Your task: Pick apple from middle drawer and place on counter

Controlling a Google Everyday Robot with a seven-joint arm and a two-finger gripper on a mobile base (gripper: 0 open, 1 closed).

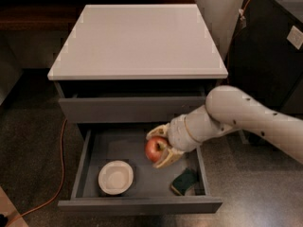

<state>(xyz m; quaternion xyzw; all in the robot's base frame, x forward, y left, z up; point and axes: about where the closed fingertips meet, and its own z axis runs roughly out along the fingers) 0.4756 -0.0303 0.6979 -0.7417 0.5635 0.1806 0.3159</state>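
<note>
Where the middle drawer (118,143) stands pulled out below the shut top drawer (132,109), the single camera view shows the gripper (160,148) reaching in from the right, over the drawer's right half. Its fingers (157,132) are closed part-way around the apple (154,149), one above and one below, with the fruit seated between them. The apple seems to hang clear of the drawer floor, apart from the white bowl (115,177) at front left and the dark sponge (184,181) at front right.

Small, round and firm, the apple should be light for this arm and stiff enough not to deform. Its waxy, curved skin is likely slippery, though, so a squeeze off the widest part could pop it out. Holding across the middle, as here, looks soundest. Too hard a pinch may bruise it.

Well above lies the glossy white table (142,37) that tops the cabinet. The way up must clear the top drawer's front and the table's edge, and a round fruit may roll once set down.
</note>
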